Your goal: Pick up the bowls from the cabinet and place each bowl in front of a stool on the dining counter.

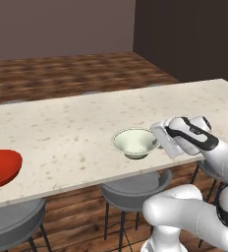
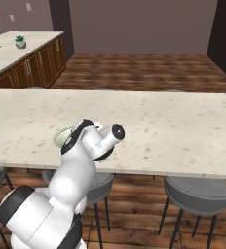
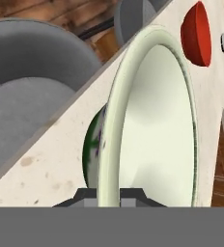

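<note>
Left base view shows both bowls already on the dining counter (image 1: 76,128): the red bowl (image 1: 2,167) sits at the near edge on the far left, above a grey stool (image 1: 13,221), and the cream-white bowl (image 1: 134,142) rests upright near the same edge, in front of a second stool (image 1: 135,189). The gripper (image 1: 160,143) reaches in from the right and meets that bowl's rim. In the hand view the two fingertips (image 3: 87,197) pinch the rim of the cream-white bowl (image 3: 152,120) between them, one inside and one outside, so the hand is closed on the bowl. The green band shows low on its outer wall, and the bowl appears to sit on the stone. By my reading the task is nearly finished: what remains is to let go of this bowl and draw the arm clear without dragging it.
</note>
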Motion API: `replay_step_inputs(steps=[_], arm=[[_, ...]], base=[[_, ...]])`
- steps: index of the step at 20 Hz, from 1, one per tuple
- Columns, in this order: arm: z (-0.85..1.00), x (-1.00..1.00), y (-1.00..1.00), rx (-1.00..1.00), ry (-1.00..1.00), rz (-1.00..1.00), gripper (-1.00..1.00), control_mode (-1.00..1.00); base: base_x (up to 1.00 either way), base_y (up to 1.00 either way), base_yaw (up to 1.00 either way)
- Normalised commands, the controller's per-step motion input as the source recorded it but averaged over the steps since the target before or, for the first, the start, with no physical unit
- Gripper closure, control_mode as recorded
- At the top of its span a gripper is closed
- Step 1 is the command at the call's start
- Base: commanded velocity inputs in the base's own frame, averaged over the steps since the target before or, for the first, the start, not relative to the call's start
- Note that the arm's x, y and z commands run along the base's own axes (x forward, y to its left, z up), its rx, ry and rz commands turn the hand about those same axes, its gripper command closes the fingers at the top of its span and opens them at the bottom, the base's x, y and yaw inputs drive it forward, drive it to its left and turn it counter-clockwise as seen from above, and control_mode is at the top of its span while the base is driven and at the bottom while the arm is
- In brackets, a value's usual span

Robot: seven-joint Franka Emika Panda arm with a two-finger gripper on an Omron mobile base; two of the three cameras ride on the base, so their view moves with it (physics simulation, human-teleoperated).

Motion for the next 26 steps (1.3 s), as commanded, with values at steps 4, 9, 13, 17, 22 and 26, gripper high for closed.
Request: replay_step_inputs(steps=[4, 9, 13, 17, 22, 26], arm=[[-0.32, 0.28, 0.00, 0.07, 0.00, 0.00, 1.00, -1.00], [-0.36, 0.24, 0.00, 0.05, 0.00, 0.00, 1.00, -1.00], [-0.35, 0.14, 0.02, 0.03, -0.01, 0.00, 1.00, -1.00], [-0.28, 0.14, 0.02, 0.03, -0.03, 0.00, 1.00, -1.00], [-0.23, 0.20, 0.05, 0.06, -0.03, 0.00, 1.00, -1.00], [-0.11, 0.15, 0.04, 0.04, -0.01, 0.00, 1.00, -1.00]], base=[[0.00, 0.00, 0.00], [0.00, 0.00, 0.00], [0.00, 0.00, 0.00], [0.00, 0.00, 0.00], [0.00, 0.00, 0.00], [0.00, 0.00, 0.00]])
